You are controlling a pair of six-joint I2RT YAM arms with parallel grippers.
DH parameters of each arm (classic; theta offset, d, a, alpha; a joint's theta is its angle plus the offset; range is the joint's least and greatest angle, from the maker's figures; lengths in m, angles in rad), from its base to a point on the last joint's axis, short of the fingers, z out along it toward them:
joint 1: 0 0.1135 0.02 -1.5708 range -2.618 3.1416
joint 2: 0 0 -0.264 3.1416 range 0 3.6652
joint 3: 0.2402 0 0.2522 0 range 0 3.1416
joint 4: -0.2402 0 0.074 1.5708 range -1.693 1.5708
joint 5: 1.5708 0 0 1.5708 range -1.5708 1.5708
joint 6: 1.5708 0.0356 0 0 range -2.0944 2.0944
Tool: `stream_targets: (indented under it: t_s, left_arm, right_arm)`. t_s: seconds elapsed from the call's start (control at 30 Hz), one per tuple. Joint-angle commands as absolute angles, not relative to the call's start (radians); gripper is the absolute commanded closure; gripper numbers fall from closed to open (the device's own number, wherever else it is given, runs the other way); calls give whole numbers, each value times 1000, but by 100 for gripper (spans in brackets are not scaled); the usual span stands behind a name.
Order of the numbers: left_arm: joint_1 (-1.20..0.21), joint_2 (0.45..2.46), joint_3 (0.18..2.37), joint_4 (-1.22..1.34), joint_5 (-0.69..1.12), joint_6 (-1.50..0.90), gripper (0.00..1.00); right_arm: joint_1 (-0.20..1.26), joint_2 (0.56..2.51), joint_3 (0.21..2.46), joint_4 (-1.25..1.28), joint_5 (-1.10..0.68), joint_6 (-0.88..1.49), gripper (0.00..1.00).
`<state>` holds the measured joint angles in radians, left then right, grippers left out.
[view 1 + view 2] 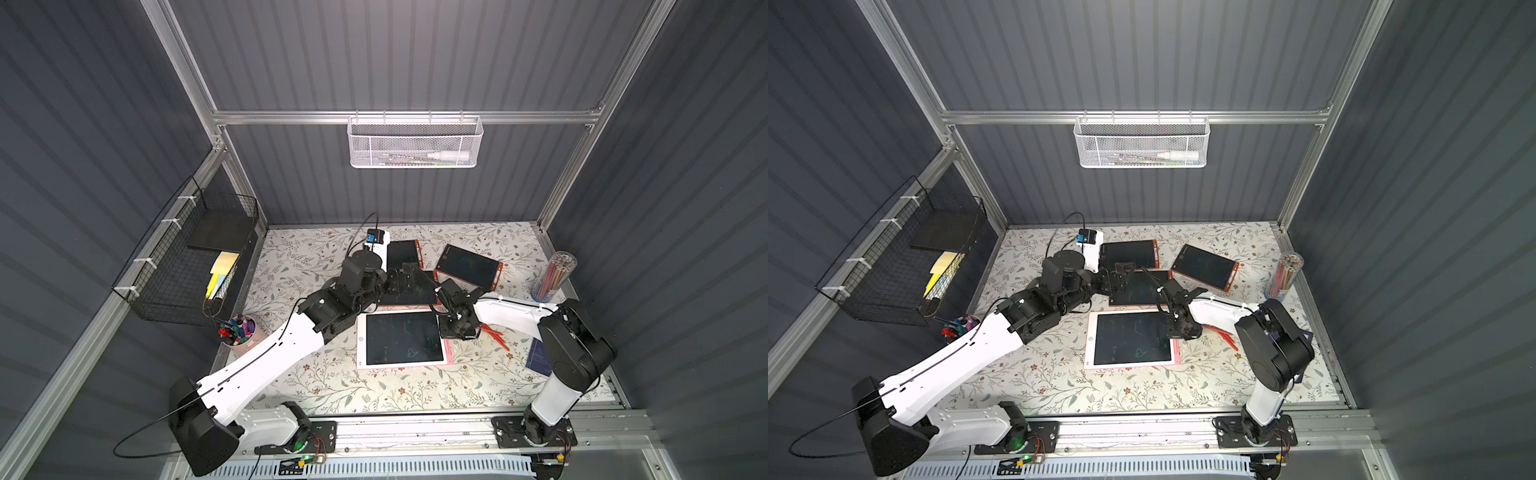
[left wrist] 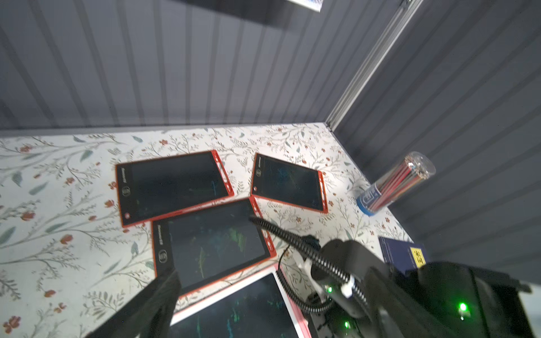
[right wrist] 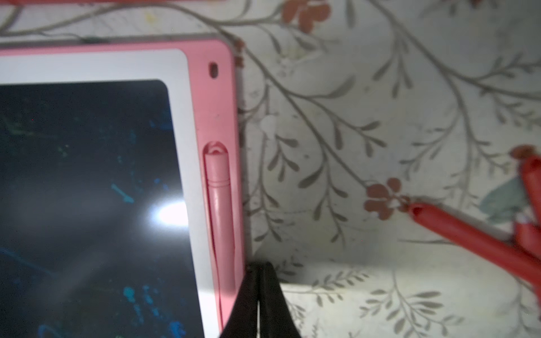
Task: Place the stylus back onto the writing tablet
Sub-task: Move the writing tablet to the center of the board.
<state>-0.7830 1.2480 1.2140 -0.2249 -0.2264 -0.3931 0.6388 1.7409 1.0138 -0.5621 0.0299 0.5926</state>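
Observation:
The writing tablet point(image 1: 401, 338) point(image 1: 1133, 338) has a white bezel, a pink rim and a dark screen, and lies at the middle of the floral table. In the right wrist view a pink stylus point(image 3: 221, 210) rests in the groove along the tablet's point(image 3: 187, 146) pink side. My right gripper point(image 3: 259, 266) point(image 1: 456, 330) point(image 1: 1183, 330) is shut and holds nothing. Its tips point down just beside that pink edge, near the stylus's lower end. My left gripper point(image 1: 405, 274) point(image 1: 1123, 270) hangs open over the orange tablets behind; both of its fingers point(image 2: 158, 298) show in the left wrist view.
Three orange-framed tablets point(image 1: 467, 266) point(image 1: 403, 253) point(image 2: 213, 243) lie behind the pink one. Loose orange styluses point(image 1: 494, 334) point(image 3: 468, 234) lie right of my right gripper. A pencil tube point(image 1: 555, 274) and a blue booklet point(image 1: 539, 357) are at the right, a marker cup point(image 1: 239, 330) at the left.

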Motion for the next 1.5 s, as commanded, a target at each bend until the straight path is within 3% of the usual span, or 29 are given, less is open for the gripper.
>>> stream_targets:
  t_s: [0.0,0.7,1.17,1.47]
  left_arm:
    - [-747,1258,1264,-227,-230,-325,1]
    - [-548,1345,1449,-164,-156,-211,1]
    - [-518,1375,1444,-135,-94,-198,1]
    - [-518,1371,1424,-131,-83,-195,1]
  right_arm:
    - [680,1800,1065,-553,5,635,91]
    - [957,2158,1551,-522,-155,764,91]
    - [1040,2306,1693,-288,-418,917,91]
    - [1011,2241,1635,-371,-262,862,91]
